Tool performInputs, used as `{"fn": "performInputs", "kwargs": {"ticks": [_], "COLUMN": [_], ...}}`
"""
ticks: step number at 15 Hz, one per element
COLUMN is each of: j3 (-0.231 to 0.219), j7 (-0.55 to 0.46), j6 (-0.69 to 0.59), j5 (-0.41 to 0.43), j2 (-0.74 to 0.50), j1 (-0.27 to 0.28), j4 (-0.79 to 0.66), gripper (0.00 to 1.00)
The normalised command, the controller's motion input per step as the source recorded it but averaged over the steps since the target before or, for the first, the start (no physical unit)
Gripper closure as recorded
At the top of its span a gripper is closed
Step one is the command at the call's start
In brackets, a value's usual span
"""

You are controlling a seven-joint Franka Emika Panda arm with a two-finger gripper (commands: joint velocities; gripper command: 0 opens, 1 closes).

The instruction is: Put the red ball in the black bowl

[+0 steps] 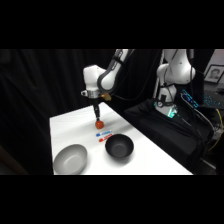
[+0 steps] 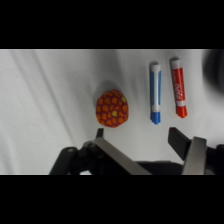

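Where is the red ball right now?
In the side view, the red ball sits on the white table under the gripper, behind the blue marker and black bowl.

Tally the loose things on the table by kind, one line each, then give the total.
Balls: 1, the red ball, lying on the table under the end effector.
Bowls: 2, the black bowl and the light grey bowl.
Markers: 2, the blue marker and the red marker, lying side by side.
Total: 5
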Motion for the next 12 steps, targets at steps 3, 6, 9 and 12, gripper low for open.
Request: {"fn": "performInputs", "kwargs": {"ticks": [3,6,9,12], "j3": [0.054,0.068,0.081,0.073], "j7": [0.08,0.07,0.05,0.04], "j6": [0.19,0.16,0.15,0.15], "j5": [0.086,0.076,0.089,0.076], "j2": [0.22,0.18,0.15,0.12], "j1": [-0.070,-0.069,-0.088,-0.090], "j4": [0.13,0.12,0.10,0.08], "gripper": [0.00,0.00,0.00,0.00]}}
